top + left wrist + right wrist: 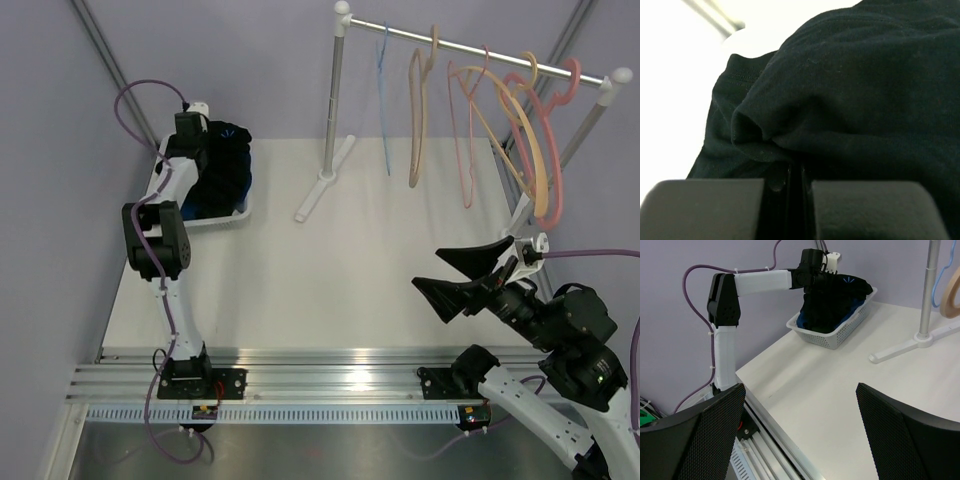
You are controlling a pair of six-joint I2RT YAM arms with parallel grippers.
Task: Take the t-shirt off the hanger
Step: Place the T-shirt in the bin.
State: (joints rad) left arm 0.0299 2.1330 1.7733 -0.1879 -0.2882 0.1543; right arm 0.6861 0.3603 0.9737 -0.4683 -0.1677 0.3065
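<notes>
A matte white table (pixel 330 250) sits in a booth with pale lavender walls (pixel 40 200). A ribbed aluminium rail (pixel 330 385) runs along the table's near edge, behind both pincers. The left pincer (pixel 203 135) points down into a white plastic basket (pixel 215 218) with lattice walls. The black t-shirt (pixel 228 160) lies heaped in that basket, directly under and around the pincer, off every hanger. Well off to that pincer's right stands a white clothes rack (pixel 335 100). Its bar carries bare hangers (pixel 541 180): one thin blue, the others tan and pink, some of them thicker.

The right pincer (pixel 427 270) hovers over bare table with its jaws spread wide and nothing between them. The basket lies far ahead of it, and the rack's foot is ahead to its right. Its own camera shows fine black mesh on the fingers (pixel 695 435), which the overhead view does not resolve. Only the left wrist camera shows that pincer's grip. Two smooth black pads (pixel 705 210) are drawn together to a thin slit, with a fold of soft, finely knitted jersey pinched in it.
</notes>
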